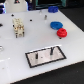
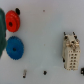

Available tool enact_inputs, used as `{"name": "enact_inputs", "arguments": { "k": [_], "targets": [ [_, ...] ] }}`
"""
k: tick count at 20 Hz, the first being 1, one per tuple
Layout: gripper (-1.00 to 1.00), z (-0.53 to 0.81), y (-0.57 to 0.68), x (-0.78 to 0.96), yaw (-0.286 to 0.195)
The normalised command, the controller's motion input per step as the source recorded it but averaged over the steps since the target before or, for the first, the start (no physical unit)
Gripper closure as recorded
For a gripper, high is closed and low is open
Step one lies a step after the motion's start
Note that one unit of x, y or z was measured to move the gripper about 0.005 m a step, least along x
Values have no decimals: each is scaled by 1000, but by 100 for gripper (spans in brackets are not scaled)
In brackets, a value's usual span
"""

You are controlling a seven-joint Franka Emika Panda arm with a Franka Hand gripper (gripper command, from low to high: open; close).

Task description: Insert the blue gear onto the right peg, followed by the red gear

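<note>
The blue gear [image 1: 56,25] lies flat on the white table toward the exterior view's right, with the red gear [image 1: 61,33] just in front of it, close beside it. Nearer the front sits the grey plate [image 1: 46,60] with a black border. The right peg [image 1: 51,50] stands on it as a thin dark pin, with a shorter pin [image 1: 38,56] to its left. The wrist view, from high up, shows the red gear [image 2: 12,20] and the blue gear [image 2: 15,46] side by side. A green finger of my gripper appears at the left edge of the wrist view.
A beige blocky part [image 1: 19,27] stands on the table at the exterior view's left, also seen as the beige part [image 2: 71,50]. Small dark specks [image 2: 44,72] dot the table. The green finger [image 2: 1,30] fills one edge of the wrist view beside the gears.
</note>
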Motion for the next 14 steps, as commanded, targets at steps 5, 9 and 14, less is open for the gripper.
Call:
{"name": "enact_inputs", "arguments": {
  "k": [5,9,14],
  "targets": [
    [-100,-36,515,-649,0],
    [-100,-27,696,-551,0],
    [-100,-153,677,-436,0]
  ]
}}
